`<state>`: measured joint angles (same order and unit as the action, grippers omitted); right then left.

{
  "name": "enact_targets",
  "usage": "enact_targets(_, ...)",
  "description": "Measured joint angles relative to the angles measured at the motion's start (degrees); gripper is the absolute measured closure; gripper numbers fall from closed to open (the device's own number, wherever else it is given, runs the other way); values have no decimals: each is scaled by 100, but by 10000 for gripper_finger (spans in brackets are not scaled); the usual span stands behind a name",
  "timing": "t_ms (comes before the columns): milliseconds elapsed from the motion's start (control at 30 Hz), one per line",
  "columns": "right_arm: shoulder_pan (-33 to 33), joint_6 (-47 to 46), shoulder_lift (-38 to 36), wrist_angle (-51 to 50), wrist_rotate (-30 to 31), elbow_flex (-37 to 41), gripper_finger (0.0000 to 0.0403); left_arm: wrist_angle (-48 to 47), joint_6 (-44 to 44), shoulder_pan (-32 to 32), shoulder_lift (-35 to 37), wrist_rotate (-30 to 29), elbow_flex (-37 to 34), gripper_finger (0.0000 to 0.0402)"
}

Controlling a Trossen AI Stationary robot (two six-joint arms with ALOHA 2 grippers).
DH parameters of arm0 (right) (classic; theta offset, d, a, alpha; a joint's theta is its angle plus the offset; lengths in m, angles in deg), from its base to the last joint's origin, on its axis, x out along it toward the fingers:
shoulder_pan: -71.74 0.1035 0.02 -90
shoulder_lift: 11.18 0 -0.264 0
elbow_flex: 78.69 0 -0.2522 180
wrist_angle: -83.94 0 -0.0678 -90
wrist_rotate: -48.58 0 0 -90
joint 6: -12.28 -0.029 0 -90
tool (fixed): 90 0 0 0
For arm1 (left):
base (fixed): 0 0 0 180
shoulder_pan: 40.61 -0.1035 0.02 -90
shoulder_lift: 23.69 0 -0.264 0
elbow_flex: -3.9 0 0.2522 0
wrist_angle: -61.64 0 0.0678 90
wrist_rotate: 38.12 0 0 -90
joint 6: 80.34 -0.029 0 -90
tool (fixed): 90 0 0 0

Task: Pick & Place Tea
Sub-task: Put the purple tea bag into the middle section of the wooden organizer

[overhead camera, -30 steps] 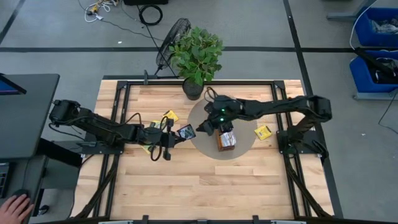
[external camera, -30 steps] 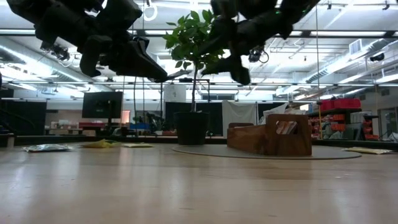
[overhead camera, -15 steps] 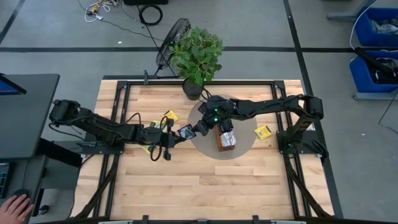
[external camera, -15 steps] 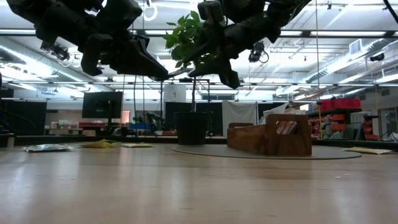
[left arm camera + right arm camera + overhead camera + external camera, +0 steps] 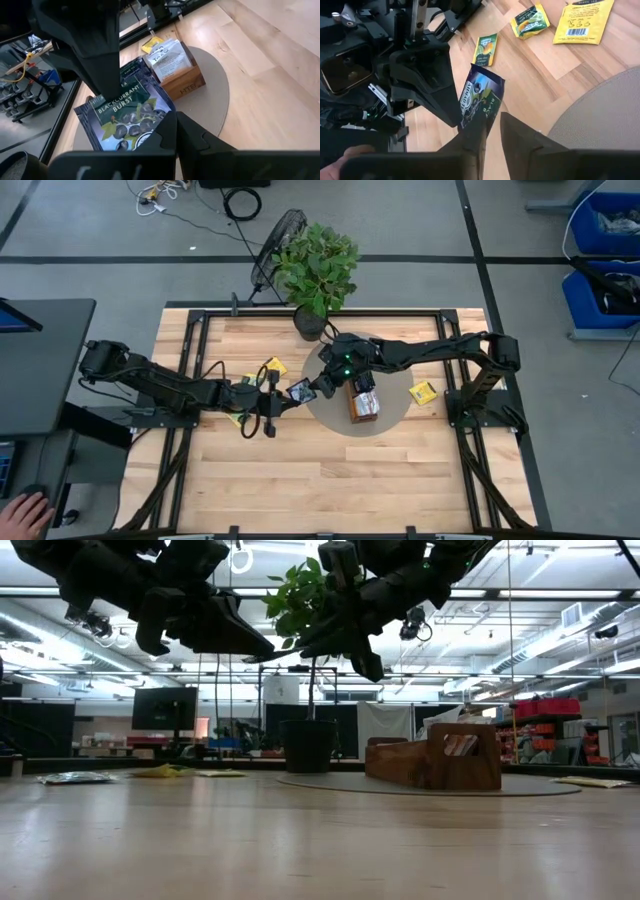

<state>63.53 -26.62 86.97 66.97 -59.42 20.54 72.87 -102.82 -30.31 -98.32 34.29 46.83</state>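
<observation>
**High view: a navy sachet between two grippers above the table**

High view shows the left gripper [image 5: 283, 396] and the right gripper [image 5: 318, 386] meeting tip to tip, with the blackcurrant tea sachet [image 5: 298, 391] between them. In the left wrist view the left fingers are pressed together on one edge of the navy sachet [image 5: 125, 117], whose label reads "Blackcurrant Burst". In the right wrist view the right gripper [image 5: 492, 131] closes on the opposite edge of the same sachet [image 5: 479, 102], but only the left gripper pinches it so far, held in the air over the wooden table [image 5: 300, 470].

Just beyond the right gripper, under its arm, the wooden tea box [image 5: 364, 404] stands on the round grey mat [image 5: 330, 420], with a white sachet upright in it [image 5: 170, 59]. Behind the left gripper, near its wrist, yellow sachets [image 5: 271, 367] lie flat on the table. Another yellow sachet [image 5: 424, 392] lies well past the box, off the mat. A potted plant [image 5: 316, 268] stands at the far edge of the table, beyond both grippers.
</observation>
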Motion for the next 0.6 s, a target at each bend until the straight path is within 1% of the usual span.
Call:
enact_targets(100, 0, 60, 0, -23, -3, 0, 351, 47, 2, 0, 0, 0, 0, 400)
enact_targets(233, 0, 192, 0, -69, 0, 0, 393, 158, 81, 0, 0, 21, 0, 399)
enact_targets(300, 2, 182, 0, -72, -16, 0, 396, 156, 84, 0, 0, 105, -2, 393)
enact_targets(400, 2, 186, -2, -110, -147, 0, 399, 267, 90, 0, 0, 578, -2, 371)
enact_targets(467, 2, 189, -10, -283, -153, 0, 399, 361, 166, 4, 2, 588, -2, 354)
enact_targets(600, -43, 295, -97, -803, -157, 0, 401, 191, 342, -88, 2, 472, -2, 328)
